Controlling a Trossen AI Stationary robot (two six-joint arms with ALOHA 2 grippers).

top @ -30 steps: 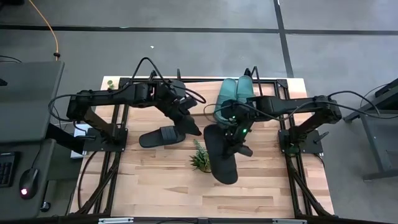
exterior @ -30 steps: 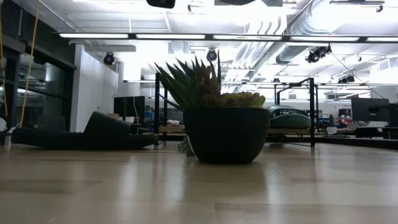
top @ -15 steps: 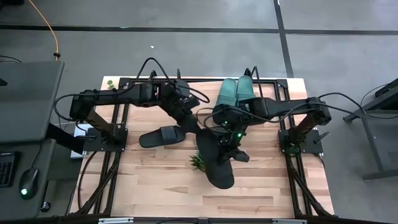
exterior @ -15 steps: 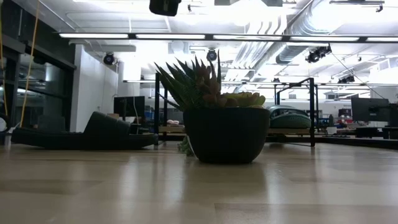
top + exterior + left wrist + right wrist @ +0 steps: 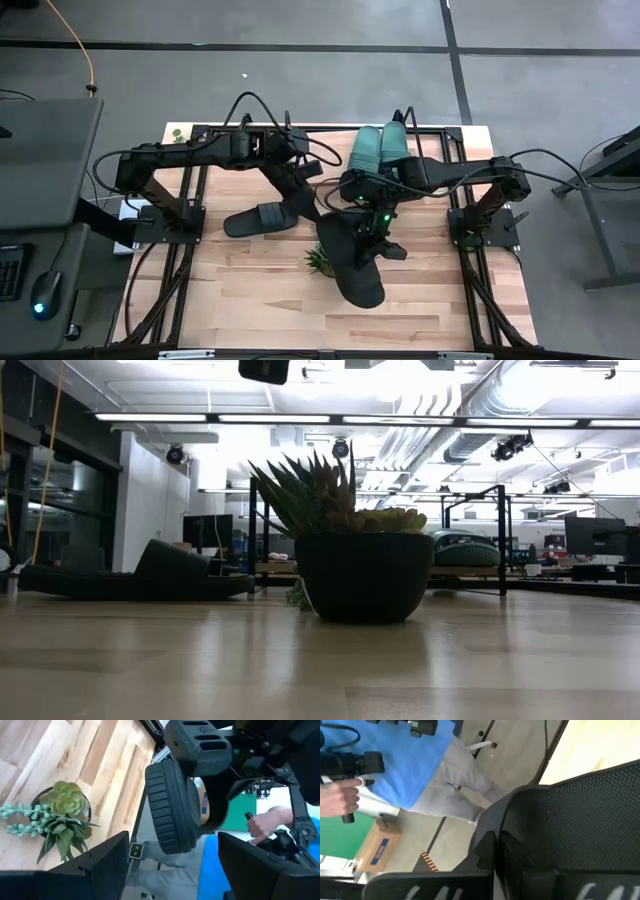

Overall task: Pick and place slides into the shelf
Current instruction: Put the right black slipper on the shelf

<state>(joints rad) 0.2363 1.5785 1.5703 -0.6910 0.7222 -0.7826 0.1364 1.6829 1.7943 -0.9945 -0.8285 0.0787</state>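
My right gripper (image 5: 372, 232) is shut on a black slide (image 5: 350, 265), lifted above the middle of the table and over the plant. It also shows in the left wrist view (image 5: 172, 805). My left gripper (image 5: 312, 207) is open and empty just left of that slide, its fingers (image 5: 105, 857) pointing at it. A second black slide (image 5: 258, 218) lies sole down on the table, left of centre. Two teal-green slides (image 5: 376, 150) sit side by side on the shelf (image 5: 425, 128) at the far edge. My right gripper holds the black slide by its right side near the strap (image 5: 520, 845), coming from above and from the table's right. The slide is lifted clear and tipped sideways, its ribbed sole (image 5: 165, 810) turned toward my left gripper. The gripper's body hides the place of contact.
A small spiky potted plant (image 5: 320, 260) stands on the table under the held slide's left edge; in the low view its pot (image 5: 365, 575) fills the middle. A person in a blue top (image 5: 405, 765) stands beyond the table's near edge. Bare board lies along the near edge.
My right gripper has carried the black slide a little toward the table's near edge, over the plant, and the slide has turned slightly. My left gripper has kept about its place, staying open.
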